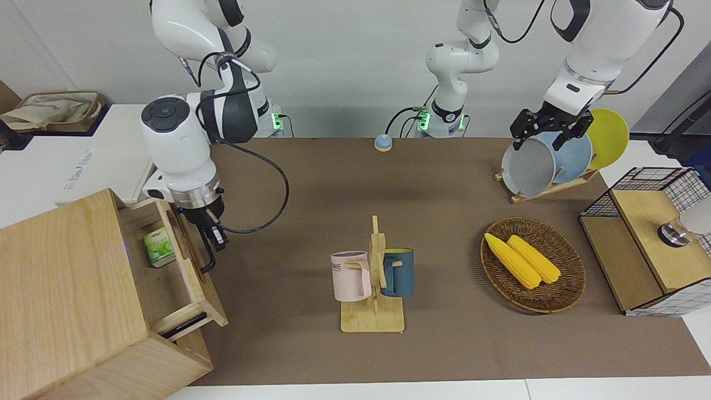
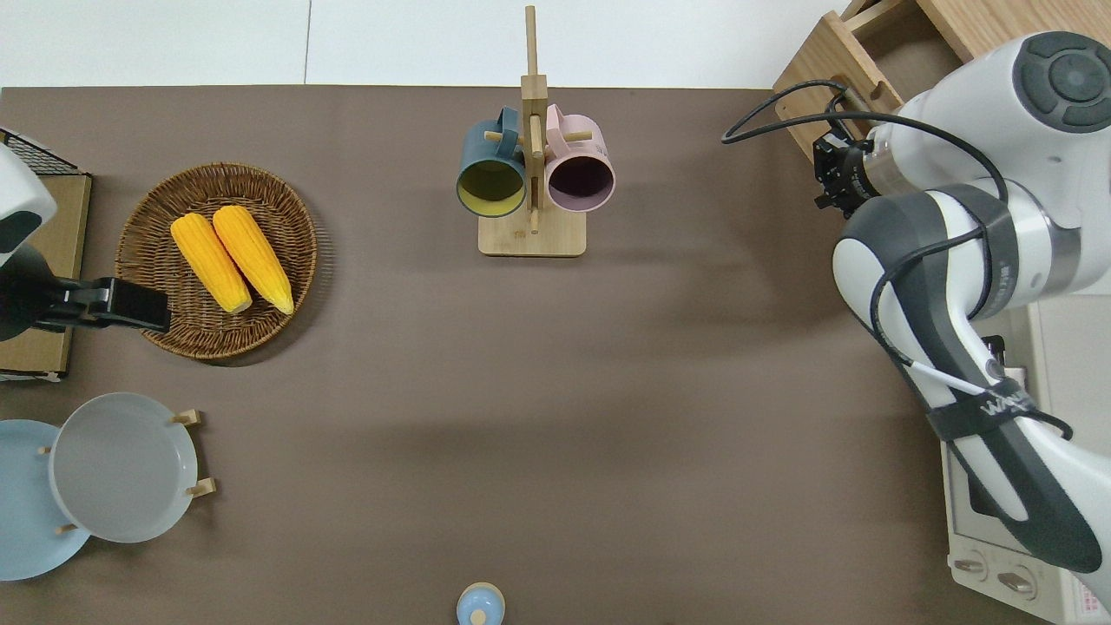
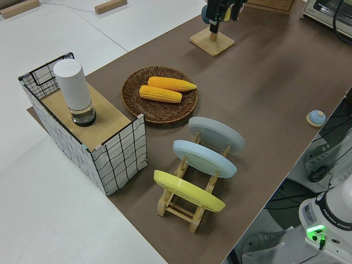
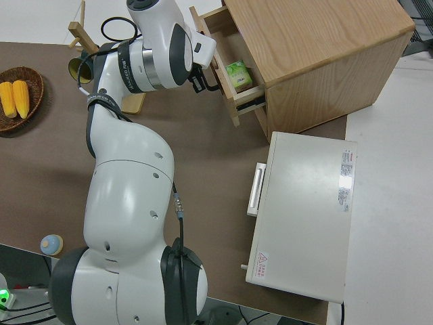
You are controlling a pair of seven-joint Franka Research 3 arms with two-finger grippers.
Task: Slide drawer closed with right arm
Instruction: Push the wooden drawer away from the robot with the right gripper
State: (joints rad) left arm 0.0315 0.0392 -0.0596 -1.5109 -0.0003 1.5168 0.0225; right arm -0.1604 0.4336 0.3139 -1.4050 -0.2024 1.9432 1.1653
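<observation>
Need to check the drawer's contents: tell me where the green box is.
The green box lies inside the open drawer of the wooden cabinet at the right arm's end of the table, beside the right end effector at the drawer's handle.

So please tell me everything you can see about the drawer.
The drawer is a wide, shallow tray of light wood with a black bar handle on its front. It stands pulled out of the pale wooden cabinet at the right arm's end of the table. A small green and white box lies inside. The right gripper is at the handle.
</observation>
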